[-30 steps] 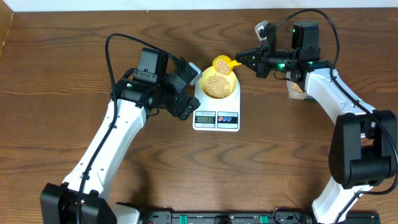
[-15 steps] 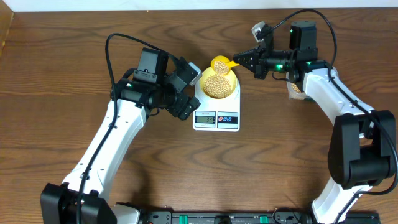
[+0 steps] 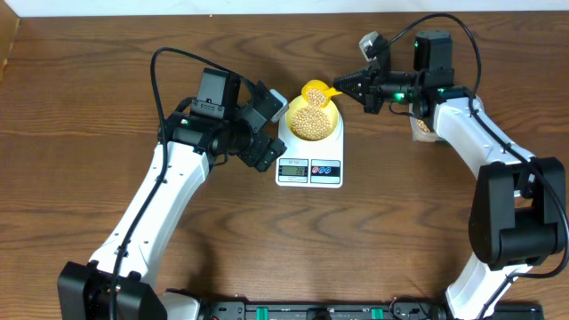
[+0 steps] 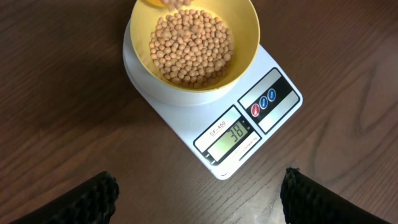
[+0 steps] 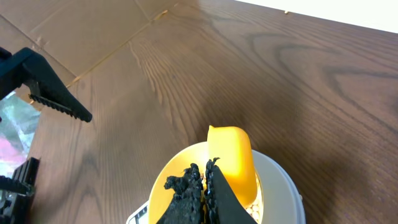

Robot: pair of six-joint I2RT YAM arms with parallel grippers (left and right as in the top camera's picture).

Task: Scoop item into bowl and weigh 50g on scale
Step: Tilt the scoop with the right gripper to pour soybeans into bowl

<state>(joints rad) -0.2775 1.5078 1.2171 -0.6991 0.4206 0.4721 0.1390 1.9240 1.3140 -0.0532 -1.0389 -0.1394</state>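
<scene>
The right gripper is clamped tight on the handle of the yellow scoop, which is tipped over the rim of the bowl on the side away from the display. The left gripper stands fully open, holds nothing, and hovers just beside the scale without touching it. The bowl sits on the scale platform with a heap of beans inside. The display reads 38, short of the target.

Likely faults from this state:

- Overshoot. The scoop carries beans, and too steep a tilt probably releases them all at once and takes the reading past the target.
- Spillage. The scoop mouth sits near the rim, so beans can bounce out onto the platform or table.
- False reading. If the scoop rests on the bowl, or a left finger touches the scale, extra load is added.
- Displacement. A push from the scoop can slide the bowl off centre
</scene>
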